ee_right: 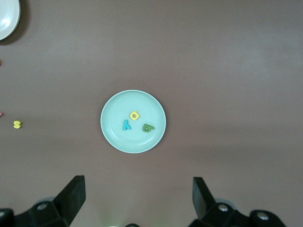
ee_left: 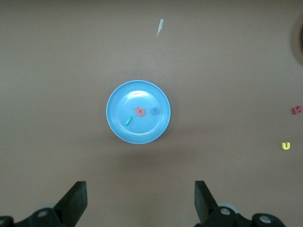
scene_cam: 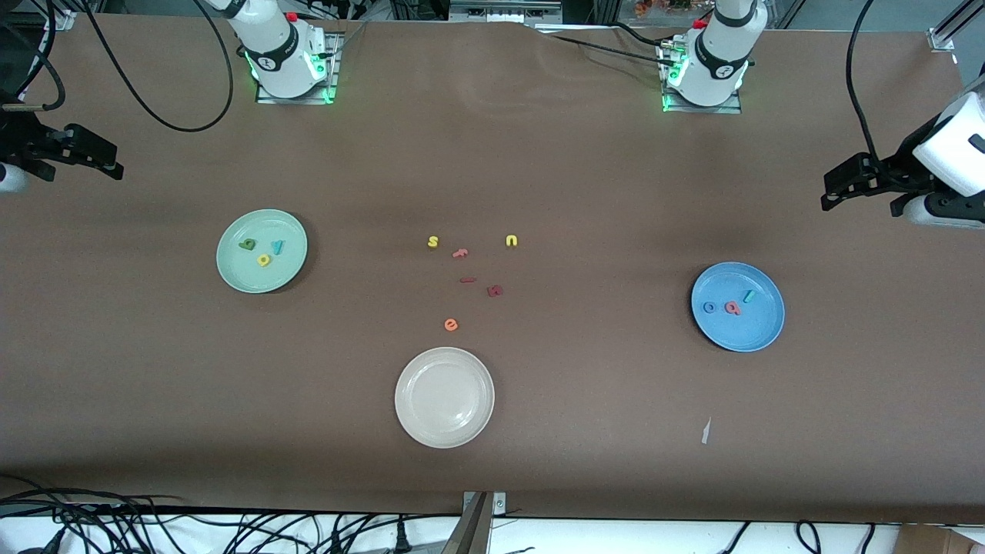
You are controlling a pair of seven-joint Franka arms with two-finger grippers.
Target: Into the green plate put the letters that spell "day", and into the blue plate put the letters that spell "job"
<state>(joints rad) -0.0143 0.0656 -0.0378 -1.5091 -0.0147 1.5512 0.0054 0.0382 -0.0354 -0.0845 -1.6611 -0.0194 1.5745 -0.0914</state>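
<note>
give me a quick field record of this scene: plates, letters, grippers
green plate: holds dark green letter, yellow letter, teal y
blue plate: holds blue o, pink letter, teal j
cream plate: nothing in it
loose on table: yellow s, yellow u, orange e, dark red letters
left gripper: open, high over blue plate
right gripper: open, high over green plate

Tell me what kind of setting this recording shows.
Probably a robotics lab bench: two white arm bases bolted to a brown-covered table, loose black cables along its edge, and small foam letters sorted into a round mint-green plate and a round blue plate.
</note>
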